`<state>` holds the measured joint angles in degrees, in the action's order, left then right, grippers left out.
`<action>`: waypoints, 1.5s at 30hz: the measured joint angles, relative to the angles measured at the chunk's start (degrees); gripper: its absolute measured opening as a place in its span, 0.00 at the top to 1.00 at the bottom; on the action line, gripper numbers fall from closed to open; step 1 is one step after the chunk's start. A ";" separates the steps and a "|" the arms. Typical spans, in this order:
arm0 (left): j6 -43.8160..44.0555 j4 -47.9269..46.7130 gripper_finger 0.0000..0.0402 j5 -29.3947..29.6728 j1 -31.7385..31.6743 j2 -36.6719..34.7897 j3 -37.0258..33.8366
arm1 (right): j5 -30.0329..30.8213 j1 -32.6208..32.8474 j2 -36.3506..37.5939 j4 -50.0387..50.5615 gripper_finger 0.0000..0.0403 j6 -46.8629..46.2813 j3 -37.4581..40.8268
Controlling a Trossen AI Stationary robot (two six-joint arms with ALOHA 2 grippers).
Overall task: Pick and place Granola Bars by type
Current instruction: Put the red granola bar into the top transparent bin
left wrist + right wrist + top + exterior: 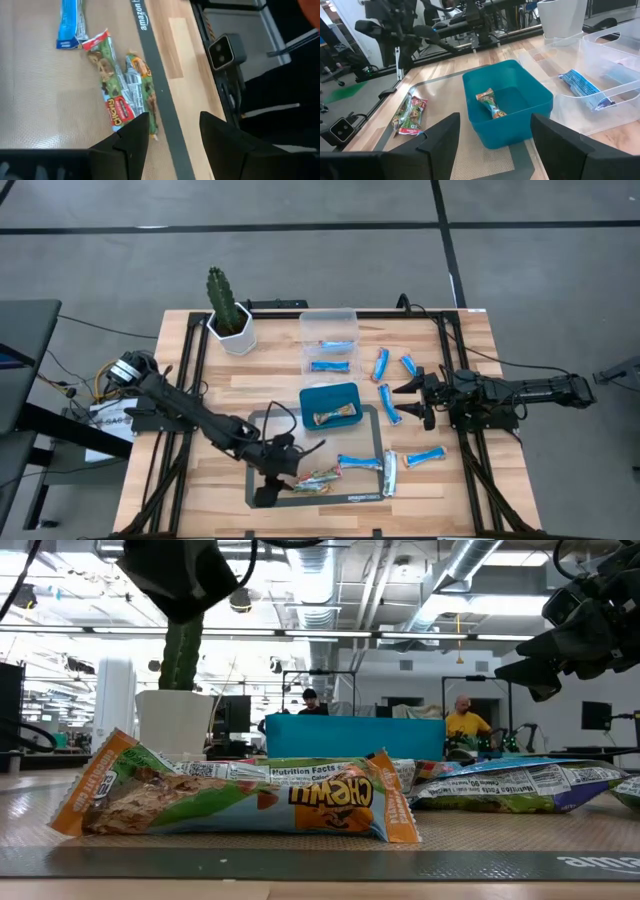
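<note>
The left gripper [172, 132] hovers with fingers spread, empty, just above two green-red granola bars [122, 90] (lying side by side); the right gripper [492, 132], also spread, faces the teal tray [540, 107] holding one bar [489, 104]

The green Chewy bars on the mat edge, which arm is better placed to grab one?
Left. Its gripper hangs open right above the green Chewy bars; the right gripper is across the table.

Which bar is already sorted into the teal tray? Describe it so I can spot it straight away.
Find the teal tray at the middle of the table, just below the clear bin holding blue bars. One bar lies alone inside it. Its wrapper is green and orange-brown, unlike the blue-and-white bars around it but like the green ones on the mat.
</note>
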<state>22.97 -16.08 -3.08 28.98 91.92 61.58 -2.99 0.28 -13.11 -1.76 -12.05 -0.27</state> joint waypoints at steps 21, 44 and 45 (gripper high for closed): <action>-2.21 -16.24 0.58 5.35 -4.09 20.87 19.48 | 0.01 0.01 0.01 0.00 0.42 0.00 0.00; -2.33 -18.56 0.65 3.24 -5.37 28.02 24.68 | -0.01 0.01 0.01 0.00 0.42 0.00 0.01; -2.30 -18.65 0.67 2.81 -5.37 28.25 24.68 | -0.01 0.00 0.01 0.00 0.42 -0.01 0.00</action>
<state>20.67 -34.72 -0.27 23.62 120.17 86.26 -3.00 0.29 -13.10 -1.76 -12.07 -0.27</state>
